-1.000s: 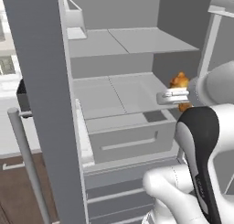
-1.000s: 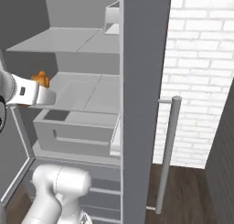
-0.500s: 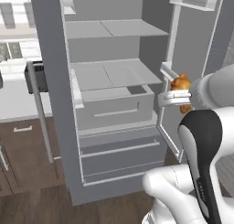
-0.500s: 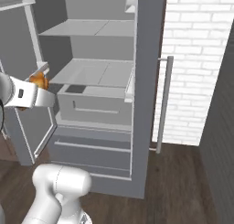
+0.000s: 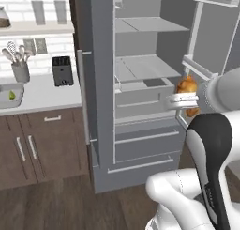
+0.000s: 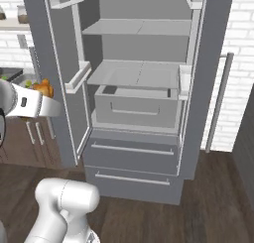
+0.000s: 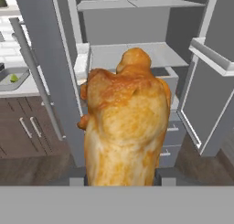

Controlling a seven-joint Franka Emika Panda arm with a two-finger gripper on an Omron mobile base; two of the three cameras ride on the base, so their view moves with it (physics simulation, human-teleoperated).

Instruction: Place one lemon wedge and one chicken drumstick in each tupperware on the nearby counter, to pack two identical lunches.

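Note:
My gripper (image 5: 183, 100) is shut on a golden-brown chicken drumstick (image 5: 187, 85), held in the air in front of the open fridge. From the right base view the drumstick (image 6: 43, 87) sticks up above the gripper (image 6: 49, 102). Close to the hand camera, the drumstick (image 7: 123, 122) stands between the fingertips of the gripper (image 7: 119, 179). Far to the left, a grey tupperware (image 5: 19, 89) rests on the off-white counter (image 5: 47, 90) with a green lemon wedge (image 5: 11, 95) inside. The hand view catches the same tupperware (image 7: 9, 86) and lemon wedge (image 7: 14, 77).
The grey fridge (image 5: 140, 83) stands open, its doors (image 5: 96, 74) swung out on both sides and its shelves bare. A black toaster (image 5: 62, 70) and a utensil pot (image 5: 20, 70) sit on the counter. Brown cabinets (image 5: 42, 144) run below it.
The whole picture has shifted: the base has backed away from the fridge and the counter has come into view on the left. The gripper keeps hold of the drumstick.

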